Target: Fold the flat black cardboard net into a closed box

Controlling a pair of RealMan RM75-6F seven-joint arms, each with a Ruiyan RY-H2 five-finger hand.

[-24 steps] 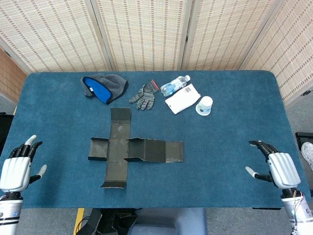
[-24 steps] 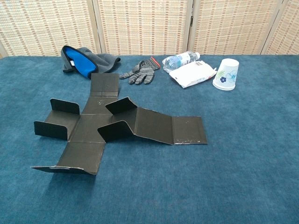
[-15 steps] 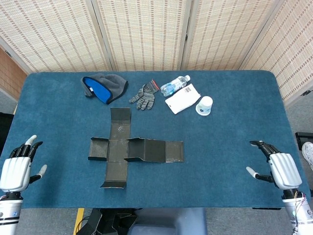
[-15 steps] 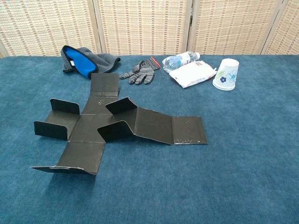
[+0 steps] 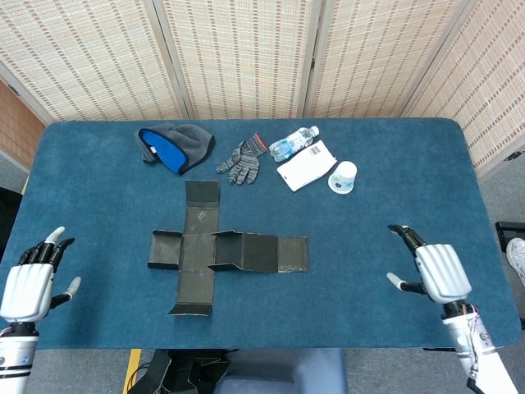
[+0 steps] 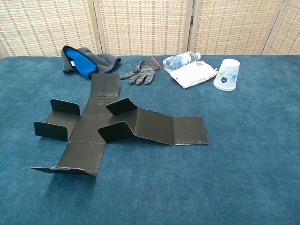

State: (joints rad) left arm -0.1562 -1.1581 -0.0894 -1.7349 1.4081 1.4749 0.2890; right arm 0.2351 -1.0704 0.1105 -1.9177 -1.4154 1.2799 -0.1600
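Net: we log the black cardboard net (image 5: pixel 221 254) lying unfolded mid-table, some flaps partly raised.
L hand (image 5: pixel 29 279): fingers spread, holds nothing, near table edge, well apart from net.
R hand (image 5: pixel 435 268): fingers apart, empty, over the blue table (image 5: pixel 394 197).
Far side: beanie (image 5: pixel 174 145), glove (image 5: pixel 240 162), water bottle (image 5: pixel 293 143), paper cup (image 5: pixel 343 176).

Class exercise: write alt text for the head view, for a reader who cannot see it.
A flat black cardboard net lies on a blue table, with an open robot hand at each near corner, left and right. A hat, glove, bottle and cup sit behind.
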